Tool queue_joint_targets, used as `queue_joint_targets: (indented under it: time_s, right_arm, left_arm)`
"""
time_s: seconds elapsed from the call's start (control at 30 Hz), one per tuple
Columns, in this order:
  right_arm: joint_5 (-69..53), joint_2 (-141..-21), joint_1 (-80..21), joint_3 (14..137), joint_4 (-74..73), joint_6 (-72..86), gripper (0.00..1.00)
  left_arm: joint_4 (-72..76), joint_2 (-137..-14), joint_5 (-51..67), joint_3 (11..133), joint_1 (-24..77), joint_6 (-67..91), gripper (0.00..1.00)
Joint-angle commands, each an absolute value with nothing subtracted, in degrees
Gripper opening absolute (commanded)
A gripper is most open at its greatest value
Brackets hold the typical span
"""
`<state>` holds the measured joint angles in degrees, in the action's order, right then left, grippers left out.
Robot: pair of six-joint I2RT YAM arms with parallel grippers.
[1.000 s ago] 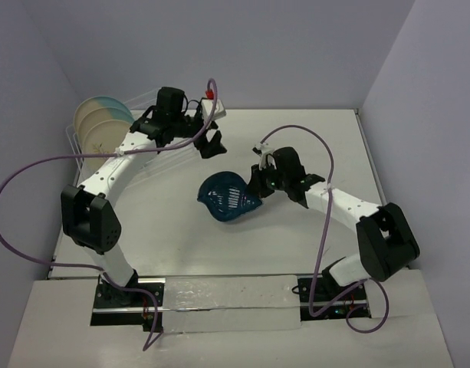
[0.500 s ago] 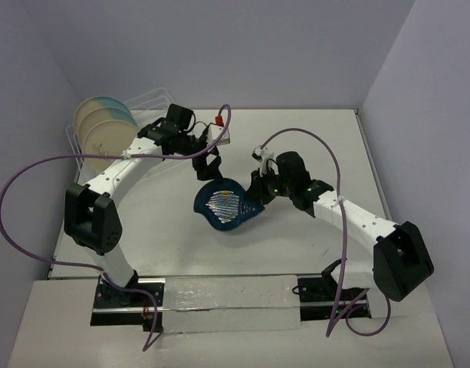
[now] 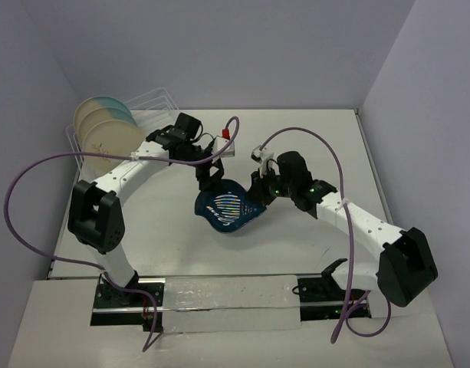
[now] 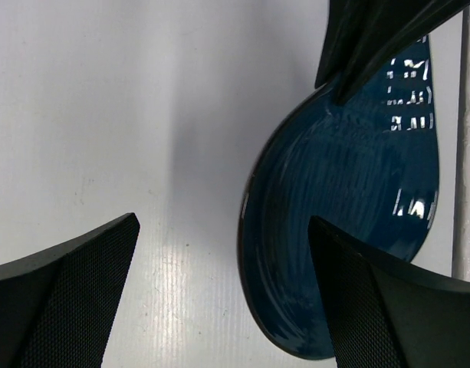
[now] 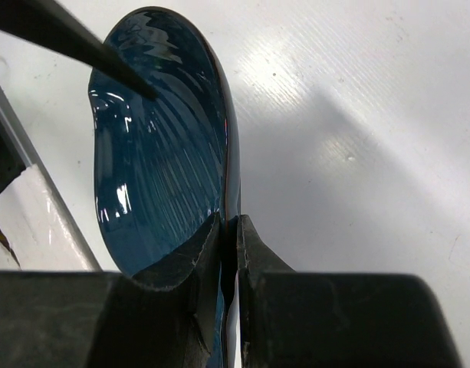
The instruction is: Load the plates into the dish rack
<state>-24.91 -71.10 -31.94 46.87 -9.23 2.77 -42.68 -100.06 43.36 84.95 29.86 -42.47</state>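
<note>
Right of the dish rack and well apart from it, the dark-teal leaf plate is held tipped up above the table. The right gripper pinches its rim, fingers pressed tight. The left gripper has come away from the rack to the plate's upper edge, fingers spread wide and gripping nothing, so a handover looks near. 3 round plates stand in the rack.
</note>
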Motion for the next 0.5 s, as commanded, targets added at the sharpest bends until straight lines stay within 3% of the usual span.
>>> queue_joint_targets:
  time_s: [0.0,0.07,0.1,0.17,0.2,0.27,0.3,0.37,0.43,0.47]
  right_arm:
    - [-28.5,-66.3,-32.8,50.7,-4.8,2.1,0.00]
    - [-28.2,-66.2,-32.9,50.7,-4.9,1.9,0.00]
    - [-28.2,-66.2,-32.9,50.7,-4.8,1.8,0.00]
    - [-27.7,-66.3,-32.9,50.8,-5.0,1.7,0.00]
    - [-27.7,-66.4,-32.9,50.9,-5.1,1.7,0.00]
    - [-27.3,-66.7,-32.9,51.2,-5.1,1.5,0.00]
    - [-27.2,-66.8,-32.9,51.3,-5.1,1.4,0.00]
    - [-26.9,-67.1,-33.0,51.6,-5.1,1.3,0.00]
    - [-26.2,-67.3,-33.0,51.9,-5.1,1.3,0.00]
    - [-25.7,-67.5,-33.0,51.9,-5.2,1.5,0.00]
  left_arm:
    - [-43.7,-102.0,45.7,86.0,30.3,-44.3,0.96]
    - [-45.2,-102.1,47.1,86.5,30.3,-45.4,0.80]
    - [-45.3,-102.0,47.5,86.6,30.4,-45.9,0.79]
    - [-47.9,-101.9,48.4,87.0,30.5,-47.9,0.56]
    - [-48.3,-101.9,48.8,87.0,30.5,-48.2,0.54]
    - [-50.8,-101.4,49.4,86.4,30.5,-51.5,0.34]
    - [-51.1,-101.2,49.4,86.3,30.5,-51.9,0.31]
    - [-53.0,-100.5,49.7,85.6,30.5,-55.8,0.10]
    - [-52.5,-99.8,49.6,85.2,30.5,-55.4,0.00]
    - [-52.3,-99.4,49.3,85.0,30.5,-55.1,0.00]
